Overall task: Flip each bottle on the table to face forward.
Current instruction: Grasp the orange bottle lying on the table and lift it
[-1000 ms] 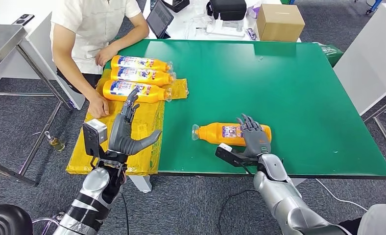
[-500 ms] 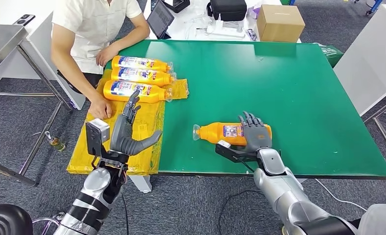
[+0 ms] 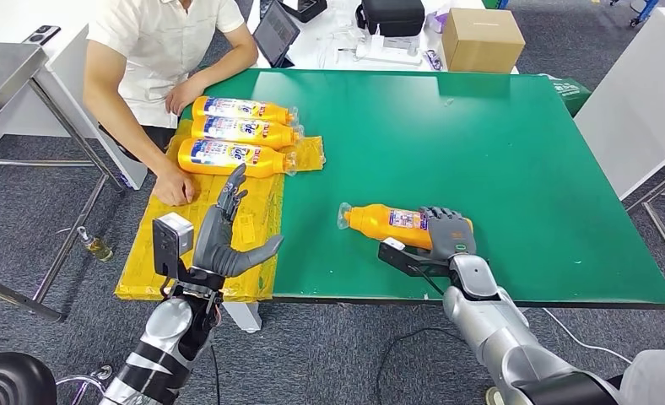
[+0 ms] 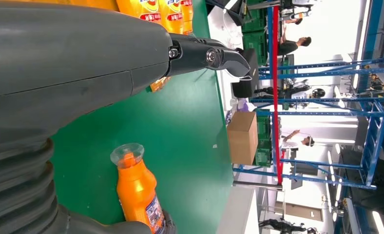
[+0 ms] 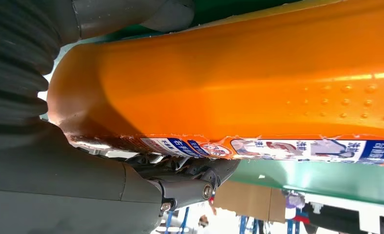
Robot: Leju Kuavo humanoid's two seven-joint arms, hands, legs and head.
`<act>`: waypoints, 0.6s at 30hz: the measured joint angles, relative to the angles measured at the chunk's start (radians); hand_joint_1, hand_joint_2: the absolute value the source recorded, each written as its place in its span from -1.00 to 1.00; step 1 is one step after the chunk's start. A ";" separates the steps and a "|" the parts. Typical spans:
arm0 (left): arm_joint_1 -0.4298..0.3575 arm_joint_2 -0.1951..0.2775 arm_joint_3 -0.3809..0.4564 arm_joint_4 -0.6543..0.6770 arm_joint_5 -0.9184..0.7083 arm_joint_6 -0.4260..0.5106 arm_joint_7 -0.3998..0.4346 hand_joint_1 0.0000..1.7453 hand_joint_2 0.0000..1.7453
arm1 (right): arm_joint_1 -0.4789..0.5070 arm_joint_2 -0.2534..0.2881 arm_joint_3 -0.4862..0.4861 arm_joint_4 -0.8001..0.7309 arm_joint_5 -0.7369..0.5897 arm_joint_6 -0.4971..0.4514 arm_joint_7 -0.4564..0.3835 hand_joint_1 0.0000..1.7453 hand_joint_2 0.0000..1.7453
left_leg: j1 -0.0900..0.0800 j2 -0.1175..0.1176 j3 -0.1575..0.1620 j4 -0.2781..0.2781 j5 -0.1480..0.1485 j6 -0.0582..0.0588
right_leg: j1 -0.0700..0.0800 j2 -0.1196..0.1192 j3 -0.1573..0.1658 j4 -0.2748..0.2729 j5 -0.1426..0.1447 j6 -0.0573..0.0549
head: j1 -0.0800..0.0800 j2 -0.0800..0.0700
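One orange bottle [image 3: 390, 224] lies on its side near the front edge of the green surface [image 3: 498, 143], right of the middle, its clear cap toward the left edge and its base under the right hand [image 3: 447, 231]. It is tilted slightly, cap end a little farther from the front edge than the base. A label with blue, white and red print faces up on its middle; in the right wrist view the plain orange body [image 5: 239, 78] with small raised dots sits against the palm, the label strip along one side. The right hand grasps the base end, dark fingers [image 3: 444, 218] draped over the top of the bottle.

Three more bottles [image 3: 238, 133] lie side by side at the back-left corner, labels up, caps pointing toward the middle of the surface, on yellow plastic sheeting [image 3: 249, 211] that runs along the left edge to the front-left corner. The left hand [image 3: 224, 236] hovers above the sheeting near the front-left corner, holding nothing, fingers spread and raised, thumb out to the side.

A person [image 3: 156, 51] in a white shirt sits at the left edge, one hand [image 3: 173, 186] resting on the sheeting just beside the three bottles. A cardboard box [image 3: 481, 35] stands on a white table beyond the back edge.
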State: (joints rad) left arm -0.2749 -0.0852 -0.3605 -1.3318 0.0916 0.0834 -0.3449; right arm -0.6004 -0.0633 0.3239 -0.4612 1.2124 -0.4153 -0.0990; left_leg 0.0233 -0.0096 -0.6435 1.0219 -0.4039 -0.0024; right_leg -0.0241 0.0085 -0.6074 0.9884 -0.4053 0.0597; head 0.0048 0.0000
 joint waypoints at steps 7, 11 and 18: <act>0.007 0.000 0.000 -0.004 0.000 -0.001 0.000 -1.00 1.00 | -0.001 -0.002 0.000 -0.001 -0.010 0.007 -0.005 0.90 1.00 | 0.000 0.000 0.001 0.000 0.000 0.000 | 0.000 0.000 0.001 0.000 0.000 0.000 | 0.000 0.000; 0.008 0.000 -0.001 -0.008 0.000 -0.002 0.000 -1.00 1.00 | -0.001 -0.003 0.000 -0.001 -0.012 0.009 -0.007 0.93 1.00 | 0.000 0.000 0.001 0.000 0.000 0.000 | 0.000 0.000 0.001 0.000 0.000 0.000 | 0.000 0.000; 0.013 0.000 -0.001 -0.011 -0.002 0.011 -0.002 -1.00 1.00 | 0.002 -0.002 -0.025 -0.019 -0.215 0.075 -0.166 0.88 1.00 | 0.000 0.001 0.003 0.000 -0.001 0.000 | 0.000 0.001 0.002 0.000 0.000 0.000 | 0.000 0.000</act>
State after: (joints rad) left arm -0.2616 -0.0851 -0.3612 -1.3426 0.0895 0.0945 -0.3470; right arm -0.5989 -0.0649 0.2986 -0.4804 0.9977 -0.3400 -0.2653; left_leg 0.0234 -0.0084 -0.6405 1.0219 -0.4048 -0.0028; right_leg -0.0240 0.0098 -0.6050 0.9884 -0.4053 0.0596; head 0.0052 0.0000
